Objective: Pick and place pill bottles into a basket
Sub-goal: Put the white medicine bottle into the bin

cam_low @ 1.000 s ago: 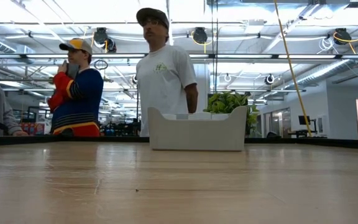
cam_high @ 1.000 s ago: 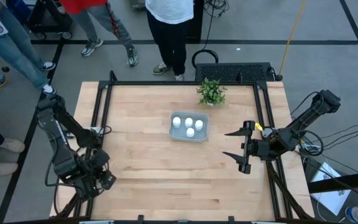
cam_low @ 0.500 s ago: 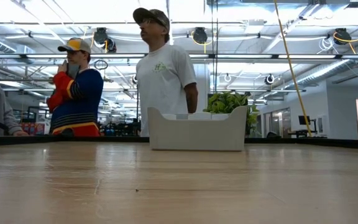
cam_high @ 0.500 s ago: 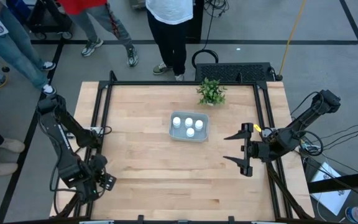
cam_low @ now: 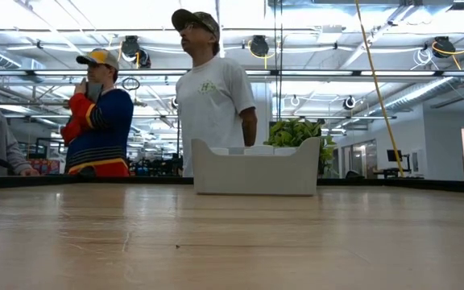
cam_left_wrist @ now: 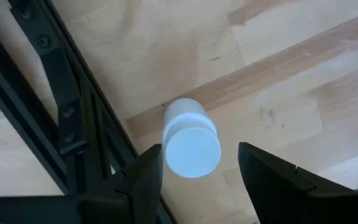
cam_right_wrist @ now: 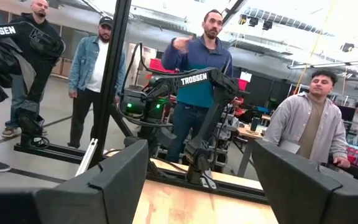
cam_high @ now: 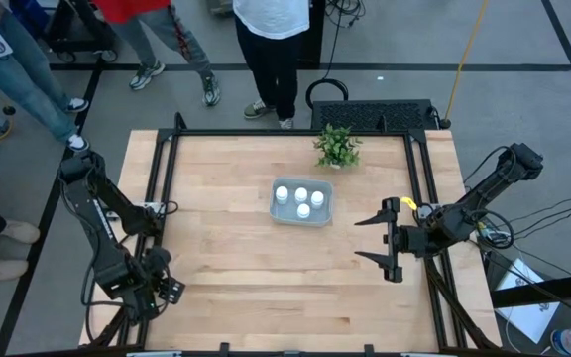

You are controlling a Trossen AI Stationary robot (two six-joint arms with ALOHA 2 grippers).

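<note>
Fingers astride bottle; basket four-filled.

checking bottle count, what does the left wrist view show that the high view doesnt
Only the left wrist view shows a fifth small white round-capped pill bottle between the open left gripper fingers. Only the high view shows four white bottles inside the pale grey-blue plastic basket, the small green potted plant and the open right gripper. Both show the wooden table.

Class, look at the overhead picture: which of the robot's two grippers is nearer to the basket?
Right. The right gripper, fingers open, hangs just beside the basket on its right. The left gripper sits far off at the table's near-left corner.
</note>
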